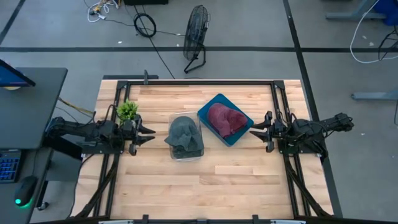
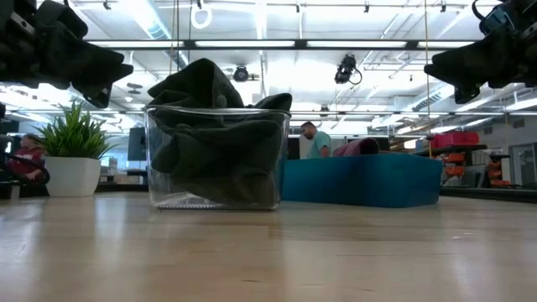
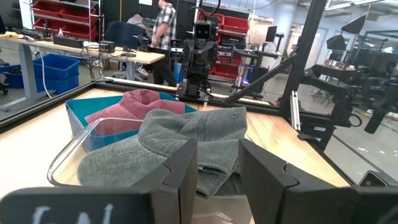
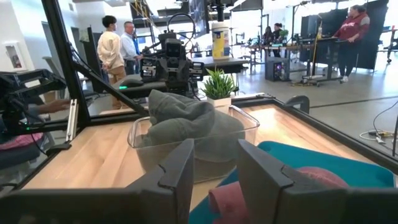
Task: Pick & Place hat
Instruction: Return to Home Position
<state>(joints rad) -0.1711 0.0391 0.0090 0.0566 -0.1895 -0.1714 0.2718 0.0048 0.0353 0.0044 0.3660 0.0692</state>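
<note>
A grey-green hat (image 1: 185, 137) sits crumpled in a clear plastic bin (image 1: 186, 155) at the table's middle; it also shows in the low view (image 2: 216, 138) and both wrist views (image 3: 180, 143) (image 4: 186, 124). A maroon hat (image 1: 226, 119) lies in a blue tray (image 1: 208, 107) to the right of the bin. My left gripper (image 1: 148, 134) hovers open left of the bin. My right gripper (image 1: 254, 130) hovers open right of the tray. Neither touches anything.
A small potted plant (image 1: 127, 111) stands by the left arm near the table's left edge. Black frame rails (image 1: 199, 83) run along the table's far, left and right sides. Bare wood lies toward the near edge (image 1: 199, 193). People stand in the room beyond.
</note>
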